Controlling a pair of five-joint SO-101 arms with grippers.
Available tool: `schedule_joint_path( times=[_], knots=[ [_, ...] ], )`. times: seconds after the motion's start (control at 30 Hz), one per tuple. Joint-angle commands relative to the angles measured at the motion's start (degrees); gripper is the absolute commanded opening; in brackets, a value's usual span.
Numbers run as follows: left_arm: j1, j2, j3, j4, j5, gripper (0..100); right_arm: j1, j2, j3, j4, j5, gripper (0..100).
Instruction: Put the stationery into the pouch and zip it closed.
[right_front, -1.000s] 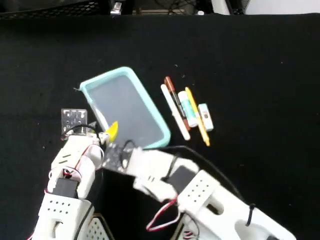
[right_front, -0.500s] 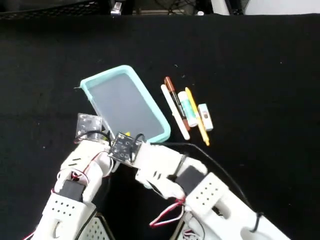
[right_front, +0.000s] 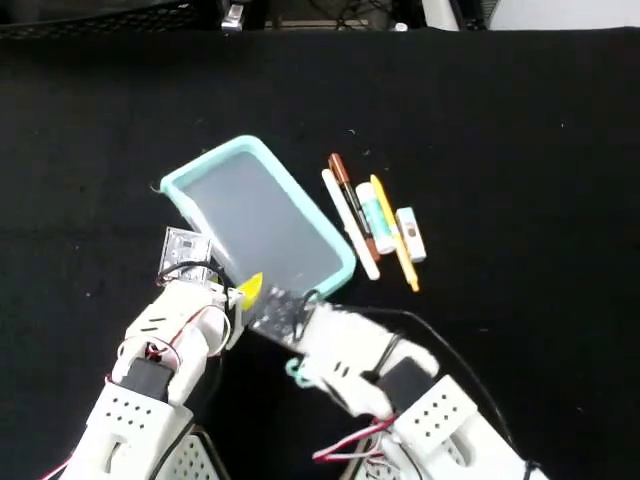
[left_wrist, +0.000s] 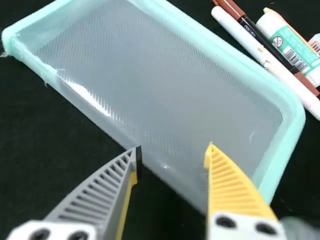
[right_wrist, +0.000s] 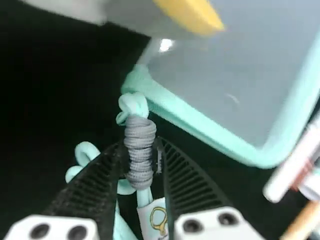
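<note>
The left arm (right_front: 130, 410) and right arm (right_front: 440, 415) wear white plastic shells pricked with rows of small round holes, each with a black motor block set in. Thin red and white wires (right_front: 152, 350) loop at the left arm's joint. The left jaws are ribbed, one grey, one yellow; the right jaws are ribbed black on white bases with dark screw holes.

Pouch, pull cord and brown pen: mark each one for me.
Pouch (right_front: 260, 215): high view, middle of its clear face.
Pull cord (right_wrist: 139, 152): right wrist view, grey wrapped part.
Brown pen (right_front: 352, 203): high view, mid-barrel.
</note>
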Motion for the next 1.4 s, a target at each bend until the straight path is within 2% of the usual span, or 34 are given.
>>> schedule_joint_path(
  times=[0.0,0.13,0.23,0.4,0.47,0.63,0.77,1.03,1.23,1.37],
  knots=[
    [0.66,0.00,0.04,0.35,-0.62,23,8.00,-0.84,-0.31,0.44,2.90,1.3],
    [0.84,0.00,0.04,0.35,-0.62,23,5.71,-0.84,-3.74,1.76,3.08,1.3],
    [0.75,-0.09,0.04,0.35,-0.44,23,1.58,-0.75,-8.66,2.37,-1.05,1.3],
    [0.66,-0.09,0.04,0.62,-0.26,23,1.14,1.36,-13.85,-0.26,-3.60,1.3],
    [0.57,-0.09,-1.01,1.23,-0.26,23,1.14,5.32,-15.34,-2.02,-3.69,1.3],
    [0.57,-0.09,-6.20,9.32,-0.35,23,1.23,19.30,-20.88,-8.44,-3.69,1.3],
    [0.22,-0.18,-7.25,12.13,-0.53,27,1.23,29.23,-28.09,-10.73,-3.69,1.3],
    [-3.65,-0.18,-7.78,10.90,-0.70,27,1.32,36.00,-32.66,-10.81,-3.69,1.2],
    [-5.76,-0.18,-3.65,0.18,-0.62,27,1.05,35.91,-31.78,-10.55,-3.69,1.2],
    [-5.49,-0.09,-1.98,-2.29,-0.70,27,0.97,35.91,-31.78,-10.46,-3.69,1.2]
  ],
)
